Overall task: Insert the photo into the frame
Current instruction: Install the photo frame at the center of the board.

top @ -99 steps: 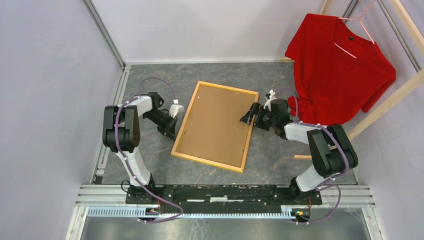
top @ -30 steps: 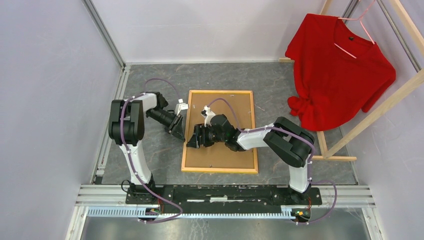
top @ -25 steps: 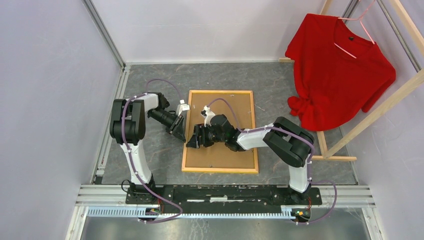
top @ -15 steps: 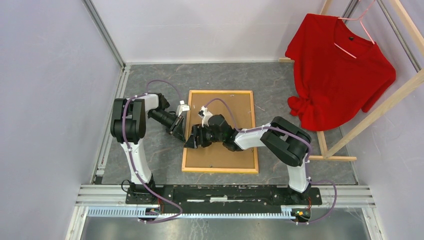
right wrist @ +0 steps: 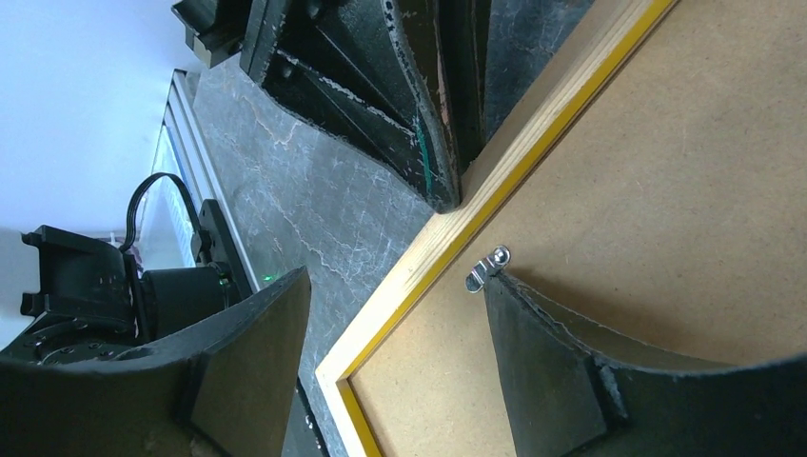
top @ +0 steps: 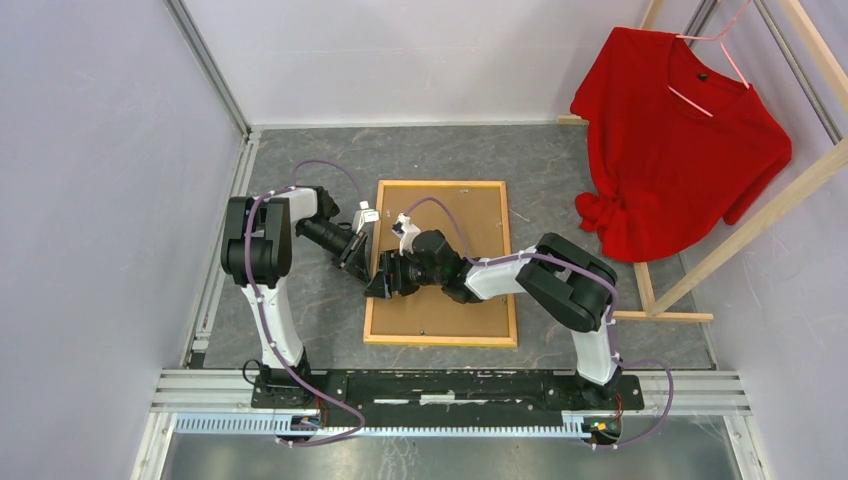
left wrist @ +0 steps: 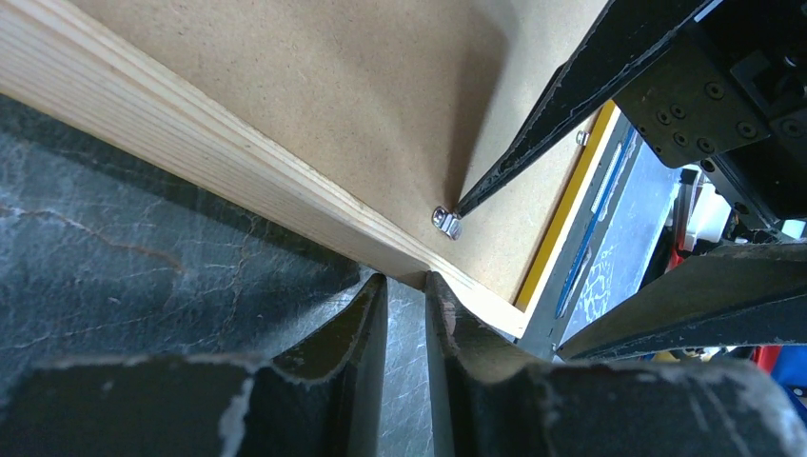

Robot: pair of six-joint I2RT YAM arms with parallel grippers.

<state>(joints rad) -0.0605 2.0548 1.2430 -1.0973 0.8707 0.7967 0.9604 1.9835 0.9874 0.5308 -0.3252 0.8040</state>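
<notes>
The frame [top: 440,185] lies face down on the table, light wood up, with a thin yellow inner edge. The brown backing panel [top: 455,290] sits in it. The photo is not in view. My left gripper [top: 364,265] is shut, with its tips against the outer side of the frame's left rail [left wrist: 190,133]. My right gripper [top: 386,282] is open over the frame's left side. One of its fingertips [right wrist: 504,290] touches a small metal clip [right wrist: 487,268] on the panel, and the other hangs over the table. The clip also shows in the left wrist view [left wrist: 445,221].
A red shirt [top: 680,130] hangs on a hanger from a wooden rack [top: 760,220] at the right. Grey walls stand at the left and back. A metal rail [top: 450,385] runs along the near edge.
The frame has turned from tilted to square. My right gripper crossed from its right edge to its left side and crept left onto the clip. My left gripper moved a little to the right, against the left rail.
</notes>
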